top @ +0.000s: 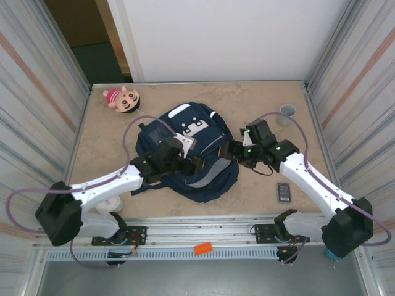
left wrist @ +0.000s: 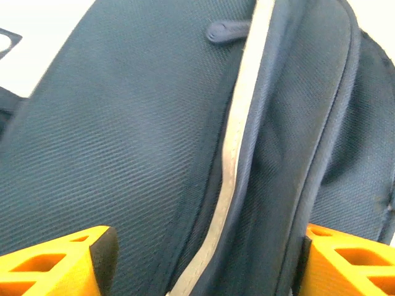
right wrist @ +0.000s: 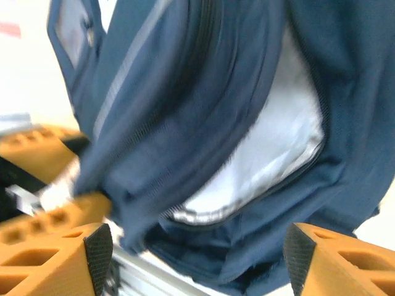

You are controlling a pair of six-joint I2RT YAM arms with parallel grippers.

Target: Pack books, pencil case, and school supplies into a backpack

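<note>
The navy backpack (top: 185, 132) lies in the middle of the table, its zipped mouth gaping and showing pale grey lining (right wrist: 271, 148). My left gripper (top: 197, 165) hovers open over its front edge. The orange fingers (left wrist: 55, 262) stand wide apart, with blue fabric (left wrist: 123, 154) and a reflective strip (left wrist: 231, 154) beneath them. My right gripper (top: 231, 151) is open at the backpack's right side, facing the mouth, fingers (right wrist: 333, 259) wide and holding nothing. Of the school supplies, a small dark flat device (top: 283, 192) lies on the table to the right. The books and the pencil case are out of view.
A pink plush doll (top: 122, 98) lies at the back left and a grey cup (top: 287, 111) at the back right. Ribbed metal walls close in both sides of the table. The left gripper's orange fingers (right wrist: 37, 154) show at the left of the right wrist view.
</note>
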